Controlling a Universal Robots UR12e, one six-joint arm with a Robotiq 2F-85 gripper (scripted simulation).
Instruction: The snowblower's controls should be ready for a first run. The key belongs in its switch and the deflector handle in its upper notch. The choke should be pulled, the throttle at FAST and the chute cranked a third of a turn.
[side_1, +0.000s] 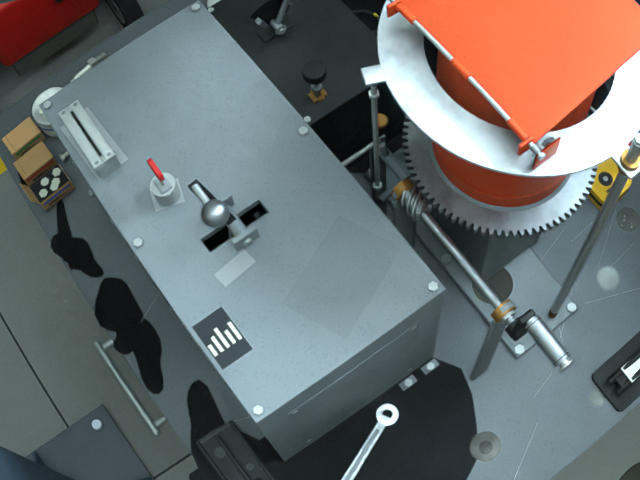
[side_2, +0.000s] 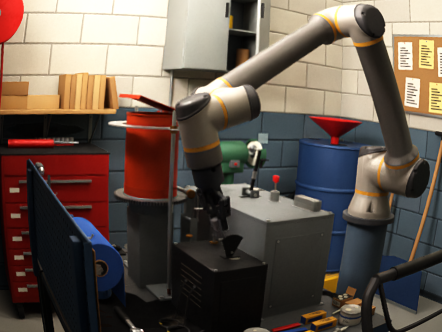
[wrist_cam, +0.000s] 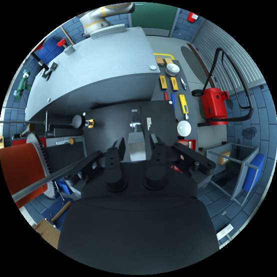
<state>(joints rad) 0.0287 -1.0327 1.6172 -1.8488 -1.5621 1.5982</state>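
Note:
On the black engine block beside the grey control box, the throttle lever stands next to its white scale marks, and my gripper hangs open just above it, holding nothing. The black choke knob sits on its brass stem further along the block. On the grey box, the red-headed key stands in its switch and the ball-topped deflector handle rises from its notched slot. The orange chute stands on a toothed ring, and the crank handle ends the worm shaft.
The grey control box fills the middle. A thin steel rod leans by the chute. A wrench lies on the black mat below the box. Small boxes sit at the left.

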